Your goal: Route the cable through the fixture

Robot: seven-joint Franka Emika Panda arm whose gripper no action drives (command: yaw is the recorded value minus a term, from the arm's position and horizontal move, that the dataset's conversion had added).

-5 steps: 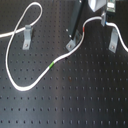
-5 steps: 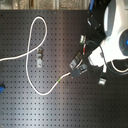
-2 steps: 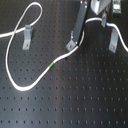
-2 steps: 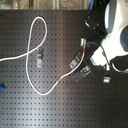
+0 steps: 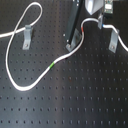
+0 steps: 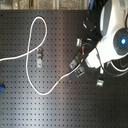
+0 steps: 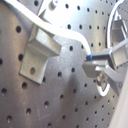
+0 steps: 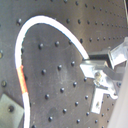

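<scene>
Cable (image 5: 31, 82): white cord on the black perforated board (image 5: 75, 105); from the first exterior view's left edge it loops up past an upright bracket (image 5: 27, 34), swings down, then runs diagonally up toward the first exterior view's right.
Bands: green band (image 5: 54, 65) on the diagonal stretch; red band (image 5: 82, 32) higher, near the gripper.
Fixture (image 5: 73, 42): slanted, long axis diagonal, the cable running alongside it.
Gripper (image 8: 97, 67): fingers clamped together on the cable in both wrist views.
Second exterior view: shows the whole loop (image 6: 35, 30) from above; red band visible beside the gripper.
First wrist view: shows a grey bracket (image 7: 40, 47) with the cable crossing it.
Second wrist view: red band (image 8: 21, 80) not in view.
</scene>
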